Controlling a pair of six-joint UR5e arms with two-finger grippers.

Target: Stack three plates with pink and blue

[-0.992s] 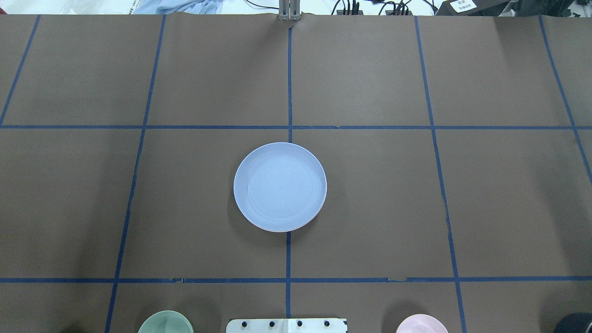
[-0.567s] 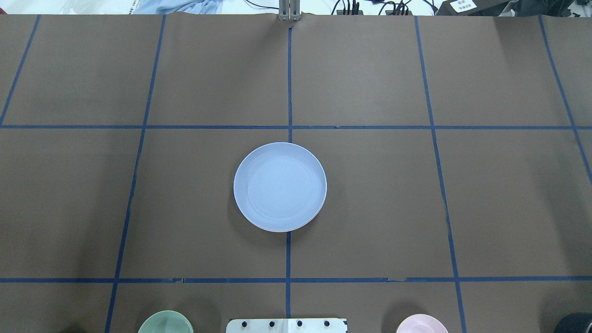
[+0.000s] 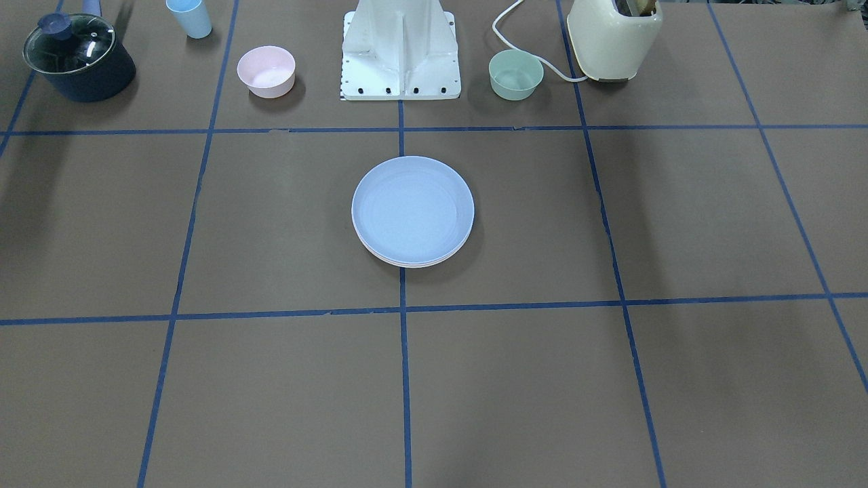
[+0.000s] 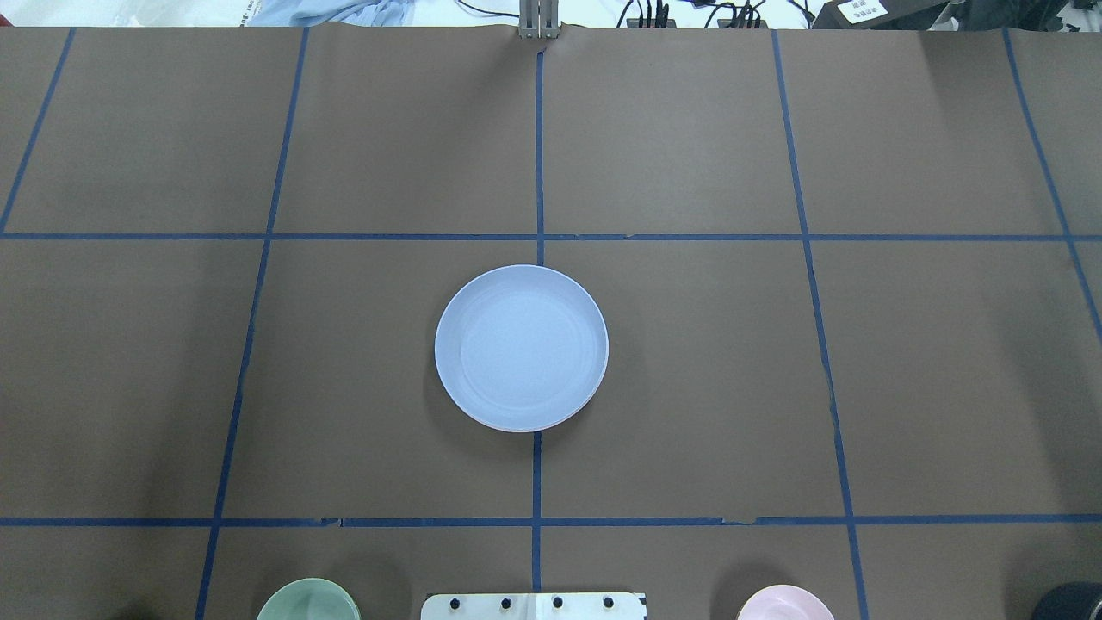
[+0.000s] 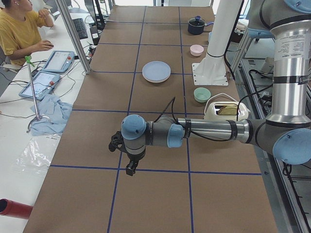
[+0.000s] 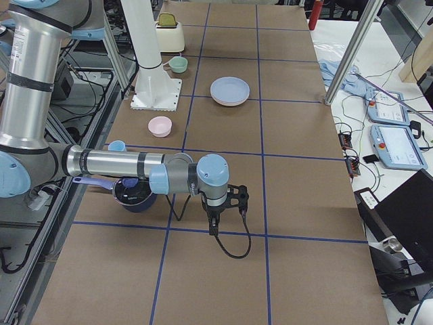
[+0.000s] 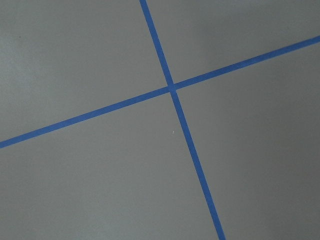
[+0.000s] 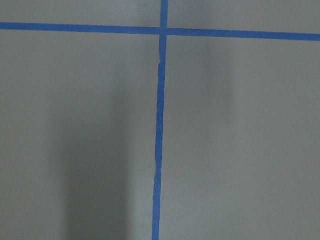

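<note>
A light blue plate (image 4: 521, 347) lies on top of a stack at the table's middle and also shows in the front view (image 3: 412, 209). Thin pale rims of plates under it (image 3: 407, 262) show at its near edge; I cannot tell their colours. My left gripper (image 5: 131, 167) hangs over bare table far from the stack, toward the table's left end. My right gripper (image 6: 213, 227) hangs over bare table toward the right end. Both show only in side views, and both are open. The wrist views show only brown table and blue tape.
Along the robot's side stand a pink bowl (image 3: 266, 70), a green bowl (image 3: 516, 74), a light blue cup (image 3: 189, 17), a lidded dark pot (image 3: 78, 56), a cream toaster (image 3: 614, 37) and the robot base (image 3: 400, 51). An operator (image 5: 14, 29) sits across the table.
</note>
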